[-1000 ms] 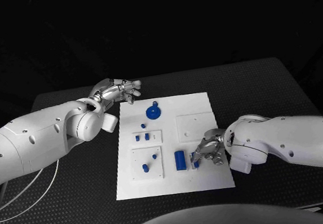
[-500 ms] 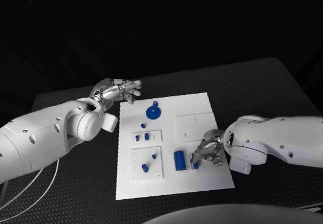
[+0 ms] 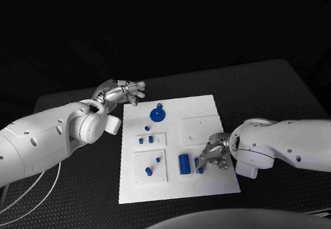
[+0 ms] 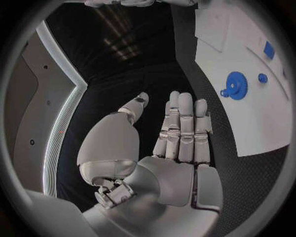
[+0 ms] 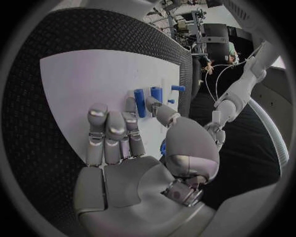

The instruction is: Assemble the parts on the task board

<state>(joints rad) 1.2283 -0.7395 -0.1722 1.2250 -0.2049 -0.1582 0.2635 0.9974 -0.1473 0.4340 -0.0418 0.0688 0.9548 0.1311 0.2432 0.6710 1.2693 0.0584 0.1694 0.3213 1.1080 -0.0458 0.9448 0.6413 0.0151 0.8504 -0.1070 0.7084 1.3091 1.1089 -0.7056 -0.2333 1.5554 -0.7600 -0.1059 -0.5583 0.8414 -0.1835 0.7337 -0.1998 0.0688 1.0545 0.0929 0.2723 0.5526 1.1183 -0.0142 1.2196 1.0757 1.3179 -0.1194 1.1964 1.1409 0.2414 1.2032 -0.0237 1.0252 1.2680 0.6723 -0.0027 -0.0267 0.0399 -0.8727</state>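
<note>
Though set against the preceding second, shows almost no change: right robot hand (image 3: 212,155) low over the near right part of the task board (image 3: 198,109), fingers curled just beside a blue cylinder (image 3: 184,163) and a smaller blue part (image 3: 200,168); cannot tell whether pinching either. Suggests a grasp being settled, with assembly judged unfinished. Left robot hand (image 3: 120,92) part open and holding nothing, parked off the board's far left corner, near the blue gear (image 3: 157,114). Board's right edge close by the right wrist; bare counter (image 3: 262,88) beyond, leaving open room for withdrawal rightward.
</note>
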